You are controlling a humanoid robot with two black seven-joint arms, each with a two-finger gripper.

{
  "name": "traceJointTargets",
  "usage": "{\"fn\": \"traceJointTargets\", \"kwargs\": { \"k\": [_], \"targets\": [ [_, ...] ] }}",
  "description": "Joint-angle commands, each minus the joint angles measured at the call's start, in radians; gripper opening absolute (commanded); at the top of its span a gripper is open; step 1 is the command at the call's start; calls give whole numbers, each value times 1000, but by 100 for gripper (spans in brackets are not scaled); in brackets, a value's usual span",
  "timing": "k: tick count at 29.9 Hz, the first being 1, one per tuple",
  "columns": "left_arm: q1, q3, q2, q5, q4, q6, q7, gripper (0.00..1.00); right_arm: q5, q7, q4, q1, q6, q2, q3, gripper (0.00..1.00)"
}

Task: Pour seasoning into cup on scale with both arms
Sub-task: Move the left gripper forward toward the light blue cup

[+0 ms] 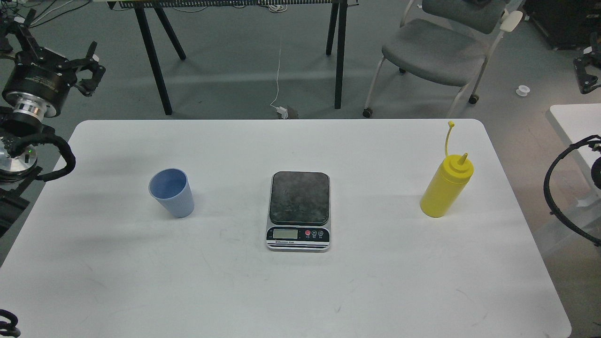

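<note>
The light-blue ribbed cup (172, 193) stands upright on the left half of the white table (300, 291), and I can see nothing in it. The scale (299, 210) lies in the middle with nothing on its dark plate. At the right, the yellow seasoning bottle (445, 188) is upright, its cap strap sticking up. My left gripper (95, 68) hovers off the table's far left corner, open and holding nothing, well away from the cup. My right gripper (587, 71) shows only partly at the right edge, dark and cut off, far behind the bottle.
A grey chair (436, 51) and the black legs of another table (152, 61) stand on the floor beyond the far edge. A second white table (575, 124) sits at the right. Black cable loops (551, 192) hang beside the table's right side.
</note>
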Motion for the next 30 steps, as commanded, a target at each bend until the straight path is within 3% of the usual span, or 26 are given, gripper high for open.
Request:
{"fn": "traceJointTargets", "kwargs": {
  "k": [1,7,11,15,20,23,30],
  "targets": [
    [-2,25,0,2,0,0,-5,100,0,0,2,0,0,0,-1,100],
    [-2,62,9,3,-24,0,6,100,0,0,4,1,0,-1,-5,100],
    [-8,154,83,92,-130,0,50,99,0,0,4,1,0,-1,-5,100],
    [-6,153,167,391,-323,0,47,99,0,2,5,-2,0,-3,-5,100],
    [-17,145,256,786,-471,22,47,99,0,0,5,-13,0,-10,-5,100],
    [-17,135,281,1029,-518,42,46,99,0,2,5,-20,0,-15,-1,100],
    [-3,148,253,1708,-545,189,46,99,0,3,12,-23,0,-30,6,100]
  ]
}}
